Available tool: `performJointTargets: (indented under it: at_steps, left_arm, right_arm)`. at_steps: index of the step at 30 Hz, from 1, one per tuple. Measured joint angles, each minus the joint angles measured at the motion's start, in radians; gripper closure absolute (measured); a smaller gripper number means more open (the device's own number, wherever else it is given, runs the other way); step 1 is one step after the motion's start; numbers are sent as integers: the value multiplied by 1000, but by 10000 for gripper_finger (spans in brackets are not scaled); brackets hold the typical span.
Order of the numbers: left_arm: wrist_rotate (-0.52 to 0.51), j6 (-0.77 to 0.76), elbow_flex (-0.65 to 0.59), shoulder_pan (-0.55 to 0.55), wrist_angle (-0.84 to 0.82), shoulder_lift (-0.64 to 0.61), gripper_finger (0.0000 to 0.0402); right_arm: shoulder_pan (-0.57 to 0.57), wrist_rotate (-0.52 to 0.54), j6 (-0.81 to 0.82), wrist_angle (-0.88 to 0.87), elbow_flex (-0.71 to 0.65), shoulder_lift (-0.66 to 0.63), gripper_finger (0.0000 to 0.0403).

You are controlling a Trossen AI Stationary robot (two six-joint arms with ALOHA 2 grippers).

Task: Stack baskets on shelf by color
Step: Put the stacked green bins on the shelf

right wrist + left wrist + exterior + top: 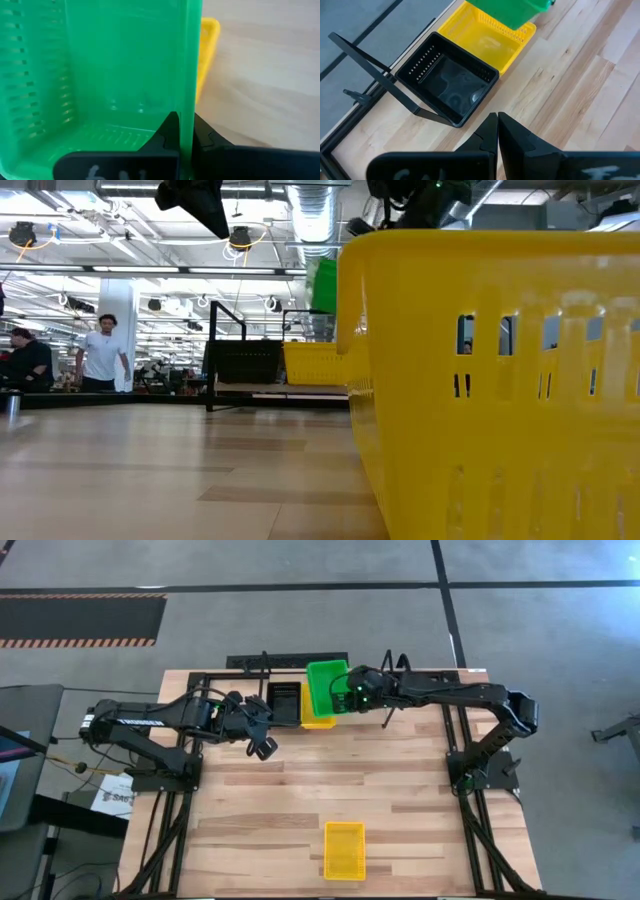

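My right gripper [186, 131] is shut on a green basket [326, 686] and holds it at the far edge, above a yellow basket [318, 721]. A black basket [284, 703] stands beside the yellow one on the shelf [245, 662]; both rest on their bottoms. In the left wrist view the black basket [447, 85], the yellow basket [487, 42] and the green basket [512, 11] show ahead. My left gripper [497, 127] hangs shut and empty above the table, just on the near side of the black basket. A second yellow basket [344, 850] sits by the near edge. My right gripper pinches the green basket's right-hand side wall [189, 95] at its rim, one finger inside the basket and one outside. The fingers come from the table's right, slanting down. The basket is lifted clear, over the yellow basket [315, 363].
The shelf's black rods and upright loops [375, 75] stand along the far edge behind the baskets. The near yellow basket [500, 370] fills the right of the low view. Bare wood [300, 790] lies between the shelf and that basket. People stand in the room beyond.
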Motion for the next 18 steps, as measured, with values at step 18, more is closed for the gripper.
performJointTargets:
  at_steps: [18]
  left_arm:
    - [6,0,0,0,0,0,402]
  right_arm:
    - [56,50,168,-469,-1,18,391]
